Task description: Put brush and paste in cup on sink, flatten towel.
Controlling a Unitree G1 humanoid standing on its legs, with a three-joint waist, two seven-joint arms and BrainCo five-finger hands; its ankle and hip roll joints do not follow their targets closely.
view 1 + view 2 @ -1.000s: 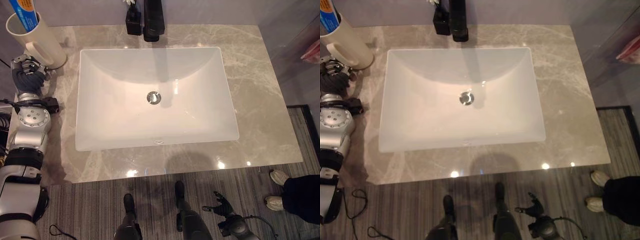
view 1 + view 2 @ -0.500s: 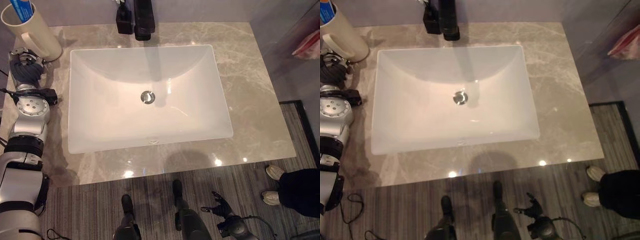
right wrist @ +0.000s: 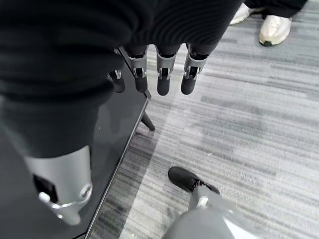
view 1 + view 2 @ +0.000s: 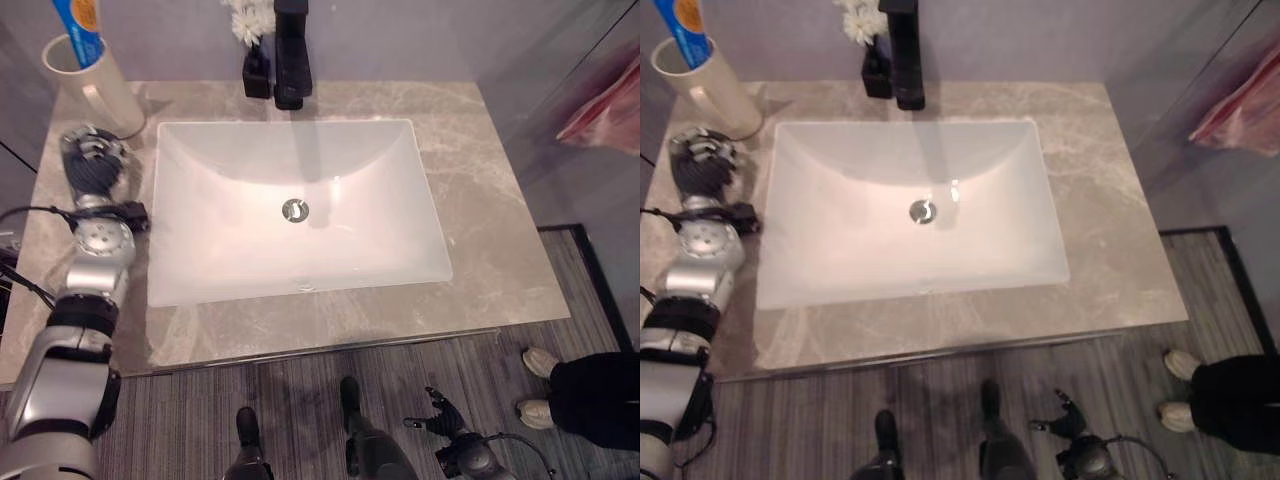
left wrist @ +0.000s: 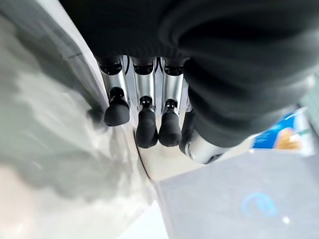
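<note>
Toothpaste tube in blue and white (image 4: 85,20): standing upright in the cream ceramic cup with a side handle (image 4: 95,90), at the upper left of the frame on the grey marbled counter (image 4: 500,200). Showing no toothbrush beside it, so not telling whether a brush is inside the cup.

Resting on the counter just below the cup and left of the white rectangular sink (image 4: 200,250): left hand (image 4: 95,165), fingers (image 5: 142,99) curled nearly shut, tips close to the counter, holding nothing. Hanging low at the bottom of the frame over the grey striped floor (image 3: 239,124): right hand (image 3: 164,69), fingers straight and slack, carrying nothing.

Standing at the top centre behind the sink: black tap (image 4: 290,50), with a small black vase of white flowers (image 4: 255,65) just beside it. Standing at the lower right: a person's pale shoes (image 4: 540,365).

Judging by this, finishing the cup step, with the paste already placed. Hanging at the upper right edge: something pinkish (image 4: 605,100), possibly the towel, though not telling for sure.

Looking ahead: lifting the left hand away without nudging the cup, then finding the towel and laying open fingers flat on it for smoothing.
</note>
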